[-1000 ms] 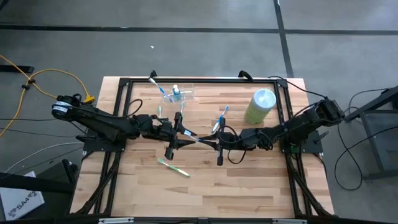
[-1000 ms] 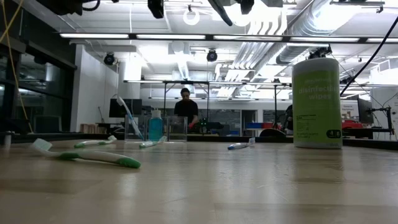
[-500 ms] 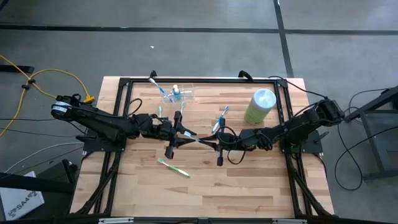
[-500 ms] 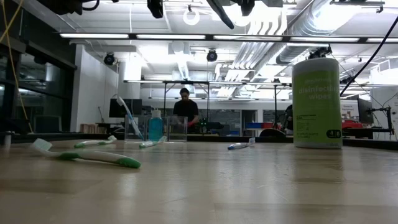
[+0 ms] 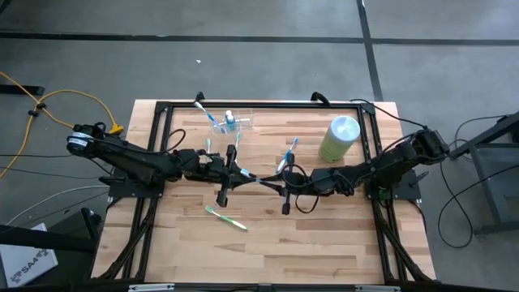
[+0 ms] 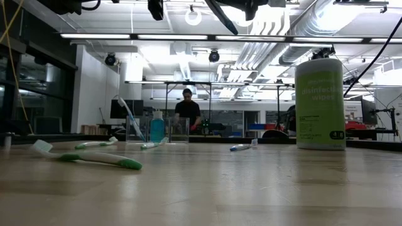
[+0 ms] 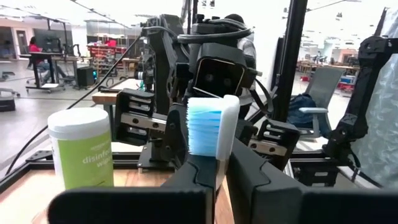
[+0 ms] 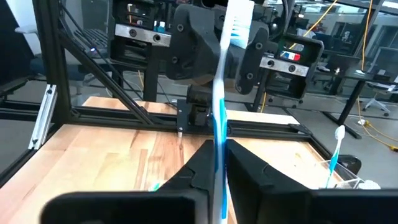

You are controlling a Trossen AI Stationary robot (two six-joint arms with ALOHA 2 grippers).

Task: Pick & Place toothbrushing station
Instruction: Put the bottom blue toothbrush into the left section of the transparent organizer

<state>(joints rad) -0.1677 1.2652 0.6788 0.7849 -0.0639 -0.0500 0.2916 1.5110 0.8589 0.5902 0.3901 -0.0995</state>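
Note:
A white and blue toothbrush (image 5: 259, 180) hangs in the air over the middle of the table, between my two grippers. My left gripper (image 5: 246, 175) comes from the table's left and is shut on its head end. My right gripper (image 5: 272, 184) comes from the right and is shut on its handle. The toothbrushing station (image 5: 233, 122), a clear holder, stands on the table at the far side, left of the middle. A toothbrush leans in it beside a small blue bottle. In the low view the toothbrushing station (image 6: 171, 129) shows far off. My left gripper pinches the toothbrush's neck (image 7: 217, 163) between its two fingers, just below the blue bristles (image 7: 205, 127). The head sticks out past the fingertips. The brush is lifted clear of the table. My right gripper pinches the toothbrush's handle (image 8: 218, 146) between its two fingers, coming from the table's right. The brush runs on past the fingertips toward my left gripper, clear of the table.
A light green canister (image 5: 339, 138) stands at the far right. A green toothbrush (image 5: 225, 217) lies near the table's front, left of the middle. A blue toothbrush (image 5: 289, 152) and another green one (image 5: 207, 146) lie farther back. Black frame rails (image 5: 259, 105) run around the table.
My left gripper has shut on the toothbrush's neck, taking hold. The brush has stayed where it was, in my right gripper, and neither arm has shifted noticeably.

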